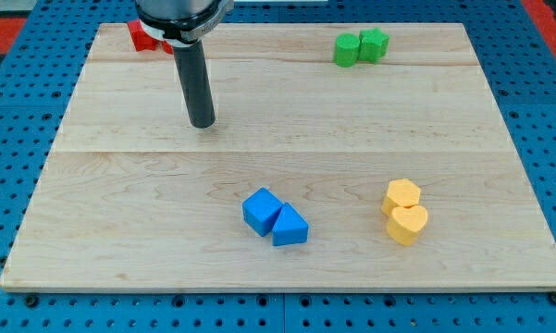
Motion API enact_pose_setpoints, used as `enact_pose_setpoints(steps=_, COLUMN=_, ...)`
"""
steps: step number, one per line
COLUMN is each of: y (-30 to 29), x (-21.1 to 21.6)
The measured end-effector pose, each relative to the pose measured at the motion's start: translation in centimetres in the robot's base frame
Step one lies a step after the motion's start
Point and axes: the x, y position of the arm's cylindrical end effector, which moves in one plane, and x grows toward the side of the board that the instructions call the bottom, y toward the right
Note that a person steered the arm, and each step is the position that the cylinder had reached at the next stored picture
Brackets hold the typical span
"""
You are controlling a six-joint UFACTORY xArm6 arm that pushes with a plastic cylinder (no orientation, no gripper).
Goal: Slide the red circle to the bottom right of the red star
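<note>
A pale wooden desk (287,157) made of joined planks fills most of the view, and a blue perforated base is seen around it. From the view's top a dark rod comes down almost upright, and my tip (202,124) is set on the desk in the upper left part, well apart from the blue, yellow and green blocks. No pincer is carried by this arm, so no open or closed state can be told. Behind the rod, at the top left edge of the desk, a red block (141,36) is partly hidden; its shape cannot be made out, and whether it is the red circle or the red star cannot be told. Near the view's bottom centre a blue cube (261,210) touches a blue triangle (290,227). At the lower right a yellow hexagon (401,194) touches a yellow heart (408,224). At the top right, two green blocks (359,46) are seen side by side.
</note>
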Motion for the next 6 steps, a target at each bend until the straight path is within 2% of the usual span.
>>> enact_pose_setpoints(steps=2, y=0.0, x=-11.2)
enact_pose_setpoints(steps=3, y=1.6, x=-14.0)
enact_pose_setpoints(steps=4, y=1.4, x=-19.4)
enact_pose_setpoints(steps=5, y=0.0, x=-20.0)
enact_pose_setpoints(steps=6, y=-4.1, x=-20.1)
